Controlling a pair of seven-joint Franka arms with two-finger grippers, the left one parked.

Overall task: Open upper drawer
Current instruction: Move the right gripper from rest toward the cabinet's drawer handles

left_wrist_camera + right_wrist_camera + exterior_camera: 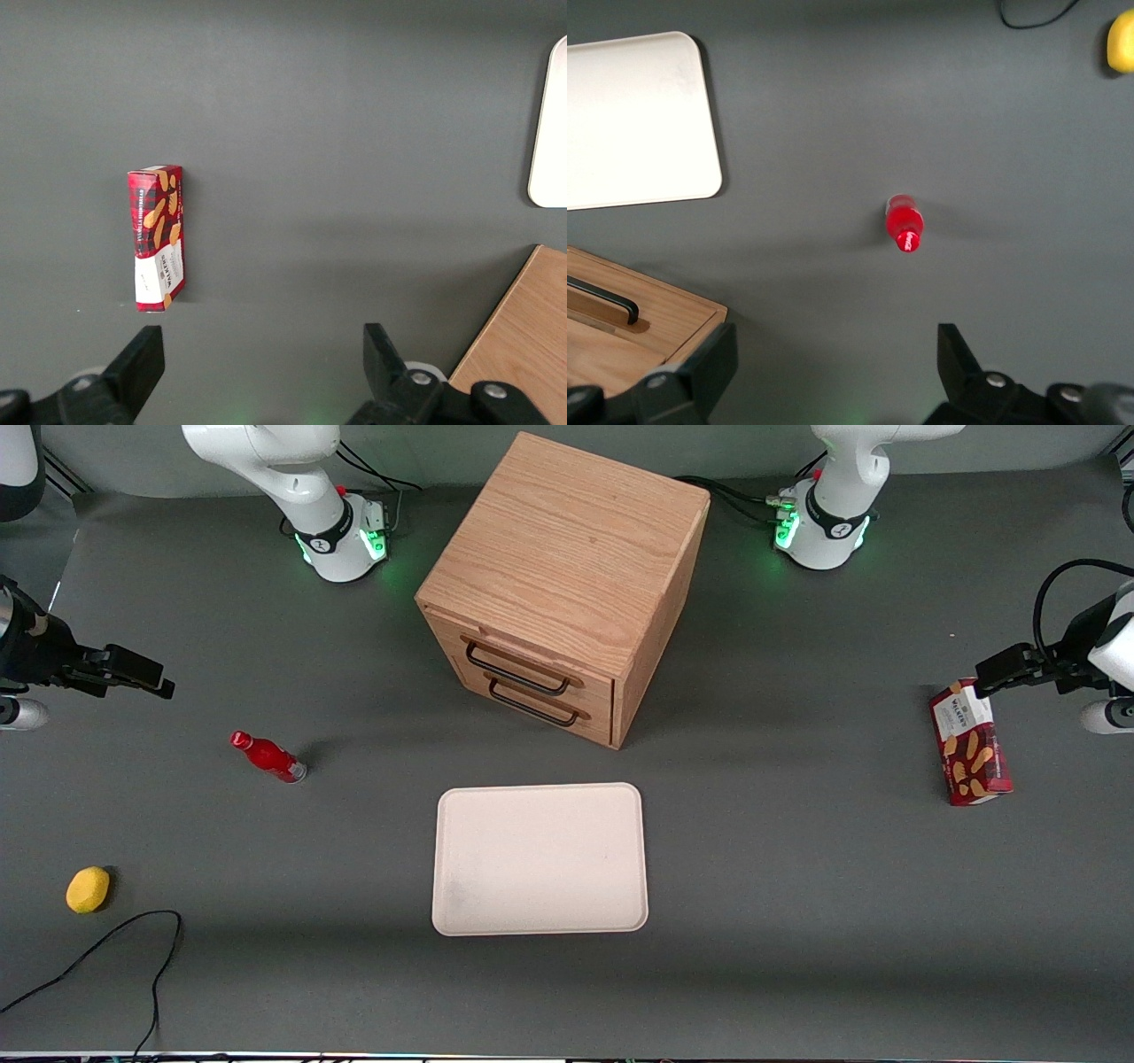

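Observation:
The light-oak cabinet (567, 567) stands at the middle of the table, farther from the front camera than the tray. Its upper drawer (540, 664) is shut, with its thin black bar handle (518, 670) just above the lower drawer's like handle (534, 707). My right gripper (133, 671) hovers above the table toward the working arm's end, well apart from the cabinet. It is open and empty (837, 363). In the right wrist view a cabinet corner (664, 323) and one black handle (607, 299) show; I cannot tell which drawer's.
A white tray (540, 859) lies in front of the cabinet. A red bottle (268, 756) stands upright near my gripper and shows in the right wrist view (904, 221). A yellow lemon (88, 889) and a black cable (115, 948) lie nearer the camera. A red biscuit box (970, 744) lies toward the parked arm's end.

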